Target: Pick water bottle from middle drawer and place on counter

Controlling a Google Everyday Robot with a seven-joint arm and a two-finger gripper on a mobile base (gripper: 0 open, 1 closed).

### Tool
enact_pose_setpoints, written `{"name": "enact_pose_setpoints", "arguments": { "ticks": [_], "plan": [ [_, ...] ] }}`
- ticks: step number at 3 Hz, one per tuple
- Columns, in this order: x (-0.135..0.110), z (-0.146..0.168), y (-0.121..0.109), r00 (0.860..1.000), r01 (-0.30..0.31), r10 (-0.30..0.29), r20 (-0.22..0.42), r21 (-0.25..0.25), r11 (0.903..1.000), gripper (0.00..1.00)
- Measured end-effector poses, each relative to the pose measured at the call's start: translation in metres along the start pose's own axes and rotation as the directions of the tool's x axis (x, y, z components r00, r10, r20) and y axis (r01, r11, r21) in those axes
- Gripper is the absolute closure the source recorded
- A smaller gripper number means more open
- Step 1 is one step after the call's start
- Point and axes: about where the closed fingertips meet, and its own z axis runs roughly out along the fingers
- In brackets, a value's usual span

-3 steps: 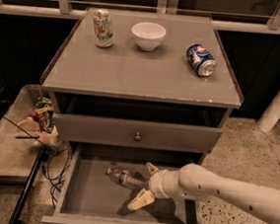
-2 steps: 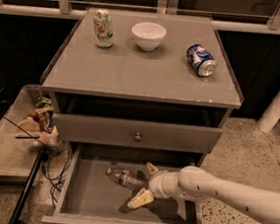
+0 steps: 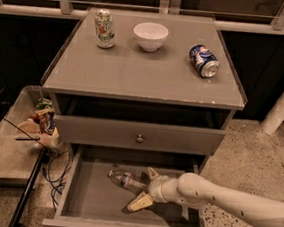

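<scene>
The water bottle [image 3: 124,179] lies on its side in the middle drawer [image 3: 88,196]; the claw [image 3: 146,188] sits released astride its right end. Closing this far off-centre could squirt it leftward — or let it droop and slip before the tabletop [image 3: 145,74].

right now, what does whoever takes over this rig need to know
Gripper: open, low inside the drawer, fingers spread either side of the bottle's right end.
Small clear ribbed plastic water bottle: lying on its side on the floor of the wide grey pulled-out middle drawer.
Flat grey cabinet counter: holds a green can, white bowl and blue can.
Done: drawer open, gripper at bottle.
Left: close, lift, place on counter.
</scene>
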Motion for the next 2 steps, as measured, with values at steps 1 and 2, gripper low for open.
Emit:
{"name": "enact_pose_setpoints", "arguments": {
  "ticks": [1, 2],
  "plan": [
    [0.0134, 0.012, -0.0018, 1.0, -0.017, 0.017, -0.002, 0.004, 0.9998, 0.0],
    [0.0137, 0.0125, -0.0014, 1.0, -0.018, 0.018, -0.002, 0.004, 0.9998, 0.19]
  ]
}}
